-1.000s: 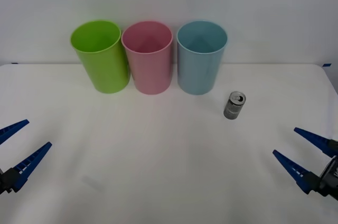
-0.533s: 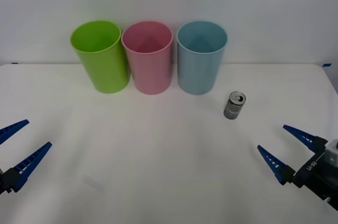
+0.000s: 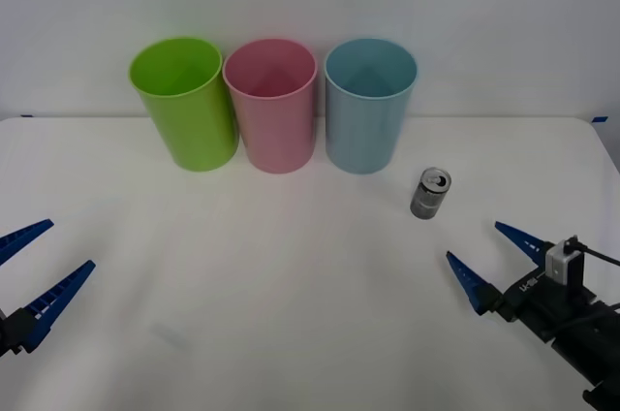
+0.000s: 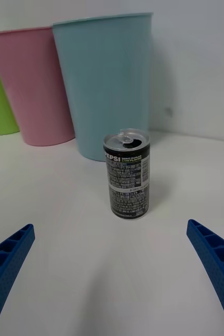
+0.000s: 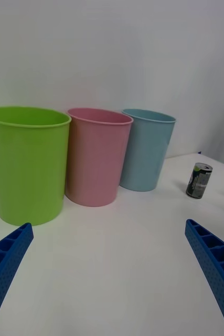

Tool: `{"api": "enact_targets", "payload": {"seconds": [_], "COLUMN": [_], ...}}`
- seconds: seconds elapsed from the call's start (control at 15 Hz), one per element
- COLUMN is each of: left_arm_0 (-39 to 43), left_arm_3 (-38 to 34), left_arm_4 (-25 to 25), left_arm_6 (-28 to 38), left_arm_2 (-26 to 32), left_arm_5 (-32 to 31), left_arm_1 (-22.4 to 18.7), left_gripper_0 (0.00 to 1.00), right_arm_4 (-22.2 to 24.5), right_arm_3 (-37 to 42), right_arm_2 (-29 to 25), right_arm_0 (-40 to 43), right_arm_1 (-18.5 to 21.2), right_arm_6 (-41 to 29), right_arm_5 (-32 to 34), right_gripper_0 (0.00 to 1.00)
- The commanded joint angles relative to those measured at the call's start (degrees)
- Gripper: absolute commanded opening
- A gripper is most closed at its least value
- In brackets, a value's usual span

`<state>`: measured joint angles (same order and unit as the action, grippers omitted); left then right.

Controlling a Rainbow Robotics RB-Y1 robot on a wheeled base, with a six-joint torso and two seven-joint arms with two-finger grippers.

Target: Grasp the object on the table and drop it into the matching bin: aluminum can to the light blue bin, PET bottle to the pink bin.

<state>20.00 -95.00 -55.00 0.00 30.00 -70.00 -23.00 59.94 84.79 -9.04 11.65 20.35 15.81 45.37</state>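
Right wrist view reads lettering on the aluminum can (image 4: 126, 174) — right tool (image 3: 492, 257) wide, near it.

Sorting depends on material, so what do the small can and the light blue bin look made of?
The can looks like metal, probably aluminium: shiny silver top with a pull-tab opening, dark printed wrap on the side. The light blue bin looks like matte plastic: even colour, smooth tapered wall, thin round rim.

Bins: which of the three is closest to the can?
The light blue bin, at the right end of the row. The can stands upright just in front and to its right, apart from it. The pink bin and green bin sit farther left.
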Motion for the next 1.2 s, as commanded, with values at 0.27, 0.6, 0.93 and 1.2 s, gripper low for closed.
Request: {"api": "enact_targets", "payload": {"seconds": [0.27,0.6,0.93,1.2], "left_arm_0": [0.0,0.0,0.0,0.0], "left_arm_3": [0.0,0.0,0.0,0.0], "left_arm_4": [0.0,0.0,0.0,0.0], "left_arm_6": [0.0,0.0,0.0,0.0], "left_arm_2": [0.0,0.0,0.0,0.0], "left_arm_5": [0.0,0.0,0.0,0.0], "left_arm_1": [0.0,0.0,0.0,0.0], "left_gripper_0": [1.0,1.0,1.0,1.0], "right_arm_4": [4.39,5.62,9.4,10.02], "right_arm_3": [-5.6,-8.85,-14.74,-19.31], "right_arm_2": [-1.33,-1.24,-3.79,-4.23], "right_arm_0": [-5.85,-9.45,-15.16,-19.73], "right_arm_1": [-5.41,-7.96,-11.03,-11.91], "right_arm_6": [1.68,2.92,4.41,5.55], "right_arm_5": [-1.95,-3.71,-4.15,-6.17], "right_gripper_0": [1.0,1.0,1.0,1.0]}}
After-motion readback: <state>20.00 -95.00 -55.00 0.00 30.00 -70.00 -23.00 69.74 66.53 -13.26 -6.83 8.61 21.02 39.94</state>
